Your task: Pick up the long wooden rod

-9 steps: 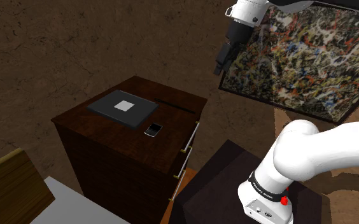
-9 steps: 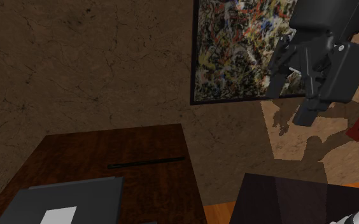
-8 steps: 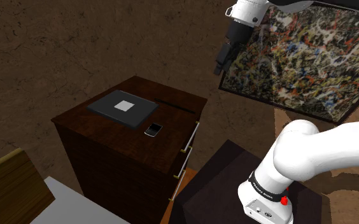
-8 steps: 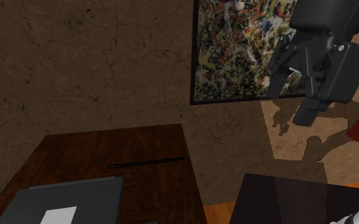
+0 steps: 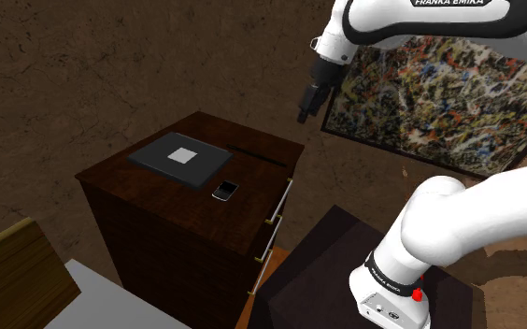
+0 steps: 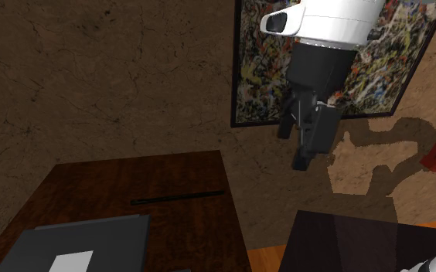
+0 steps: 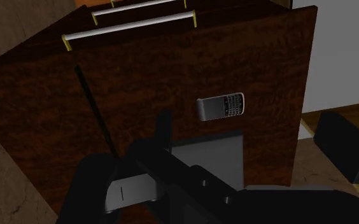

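Count: one rod, one phone, one flat grey slab, one cabinet with three drawer handles, one painting, one arm.
Rod [image 6: 178, 198]: thin, dark, nearly black. It lies flat on the dark wooden cabinet [image 5: 159, 224], along the top's far edge in the shoulder view, and nothing touches it.
Claw [image 5: 303, 117]: all black, hanging in the air in front of the painting [image 5: 439, 93], beyond the cabinet's edge and well apart from the rod. Whether it is spread or pressed together cannot be told. It touches nothing on the cabinet.
Phone [image 7: 223, 106]: lies on the top between the slab and the drawer-front edge.
Slab [image 5: 179, 157]: dark grey with a white square in its middle, well apart from the rod [image 7: 94, 108].
Handles: three pale bars [image 7: 128, 27] on the cabinet's front.
In the way: bare top lies between the rod and the slab.
Surroundings: brown mottled wall; speckled painting in a dark frame; the dark stand [image 5: 318, 271] just beside the cabinet.
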`<state>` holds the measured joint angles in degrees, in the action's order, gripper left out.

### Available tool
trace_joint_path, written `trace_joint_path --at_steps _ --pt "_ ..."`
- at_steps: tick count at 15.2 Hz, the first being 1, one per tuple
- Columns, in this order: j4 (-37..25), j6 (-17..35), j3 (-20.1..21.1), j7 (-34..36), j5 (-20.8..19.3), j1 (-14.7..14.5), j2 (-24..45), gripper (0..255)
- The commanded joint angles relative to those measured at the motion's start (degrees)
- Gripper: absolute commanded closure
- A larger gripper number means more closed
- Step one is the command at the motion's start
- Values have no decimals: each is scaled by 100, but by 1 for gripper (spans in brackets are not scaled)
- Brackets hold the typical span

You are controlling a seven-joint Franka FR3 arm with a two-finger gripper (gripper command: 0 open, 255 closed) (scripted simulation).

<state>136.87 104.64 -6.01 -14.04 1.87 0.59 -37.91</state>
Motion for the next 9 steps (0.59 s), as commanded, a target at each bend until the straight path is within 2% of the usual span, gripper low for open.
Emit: trace_joint_path --at_steps 1,9 --pt "45 369 -99 -168 -43 1 318 0" --pt "-112 1671 -508 -880 -48 -21 1801 0"
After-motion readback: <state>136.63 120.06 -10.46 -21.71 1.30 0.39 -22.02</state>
